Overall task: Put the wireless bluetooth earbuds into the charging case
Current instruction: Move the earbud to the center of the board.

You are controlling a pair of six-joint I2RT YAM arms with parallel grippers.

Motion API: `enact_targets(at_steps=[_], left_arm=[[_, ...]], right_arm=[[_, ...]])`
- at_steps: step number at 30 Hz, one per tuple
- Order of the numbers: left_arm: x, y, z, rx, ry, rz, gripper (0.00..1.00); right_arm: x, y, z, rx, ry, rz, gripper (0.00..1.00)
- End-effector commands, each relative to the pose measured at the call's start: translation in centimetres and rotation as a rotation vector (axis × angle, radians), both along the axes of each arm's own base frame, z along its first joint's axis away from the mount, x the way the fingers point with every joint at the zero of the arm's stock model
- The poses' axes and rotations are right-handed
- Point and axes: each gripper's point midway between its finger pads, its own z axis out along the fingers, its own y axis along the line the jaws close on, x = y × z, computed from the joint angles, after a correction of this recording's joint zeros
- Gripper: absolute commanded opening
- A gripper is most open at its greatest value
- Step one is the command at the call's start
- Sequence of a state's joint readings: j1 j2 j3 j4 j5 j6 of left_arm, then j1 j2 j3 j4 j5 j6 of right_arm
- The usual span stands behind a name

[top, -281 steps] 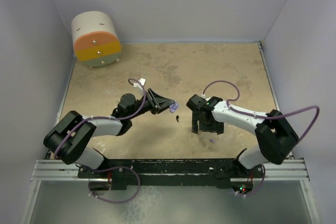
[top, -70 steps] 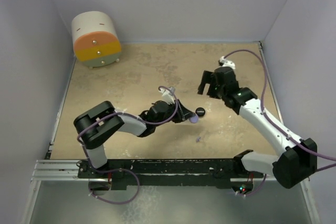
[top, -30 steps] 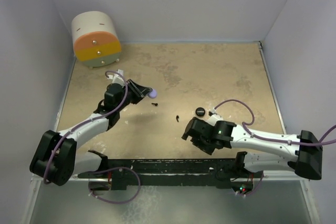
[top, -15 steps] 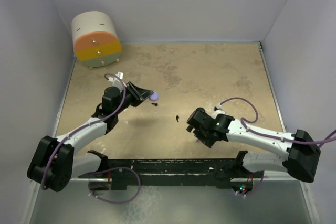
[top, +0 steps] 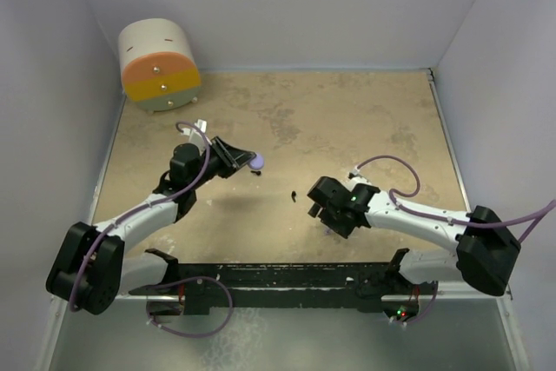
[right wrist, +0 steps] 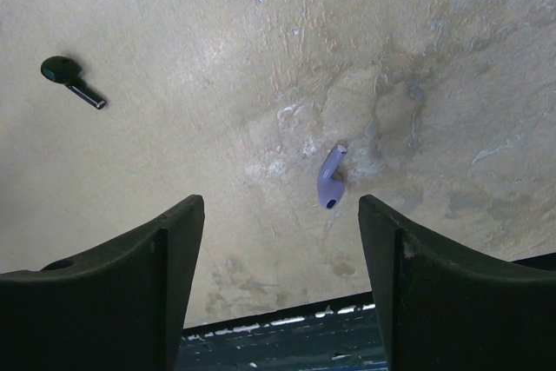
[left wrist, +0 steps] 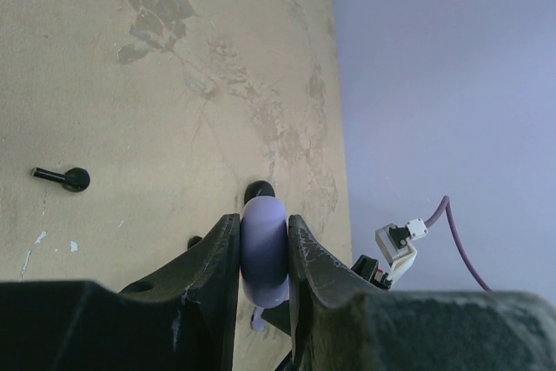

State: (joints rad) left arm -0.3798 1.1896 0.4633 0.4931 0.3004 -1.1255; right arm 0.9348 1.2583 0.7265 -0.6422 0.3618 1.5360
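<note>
Right wrist view: right jaws hang wide open and empty above the table (right wrist: 174, 6), a lavender earbud (right wrist: 330, 178) lying flat between them and a black earbud (right wrist: 71, 69) off at 10 o'clock. Meanwhile the left jaws are clamped on the round lavender case (left wrist: 263, 249) (whether its lid is open, I cannot tell). The danger: that earbud is tiny and flat, so closing jaws could skid it away or pinch only the stem and drop it.
</note>
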Motion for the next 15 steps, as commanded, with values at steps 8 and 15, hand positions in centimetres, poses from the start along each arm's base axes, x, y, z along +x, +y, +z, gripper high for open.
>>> enact_targets(at_steps=[8, 15], left_arm=[[0.6, -0.9, 2.0, -0.036, -0.056, -0.042, 0.0], [0.6, -1.2, 2.0, -0.044, -0.051, -0.06, 0.0]], right_arm=[[-0.5, 0.0, -0.9, -0.022, 0.043, 0.022, 0.72], [-0.5, 0.4, -1.8, -0.042, 0.067, 0.032, 0.72]])
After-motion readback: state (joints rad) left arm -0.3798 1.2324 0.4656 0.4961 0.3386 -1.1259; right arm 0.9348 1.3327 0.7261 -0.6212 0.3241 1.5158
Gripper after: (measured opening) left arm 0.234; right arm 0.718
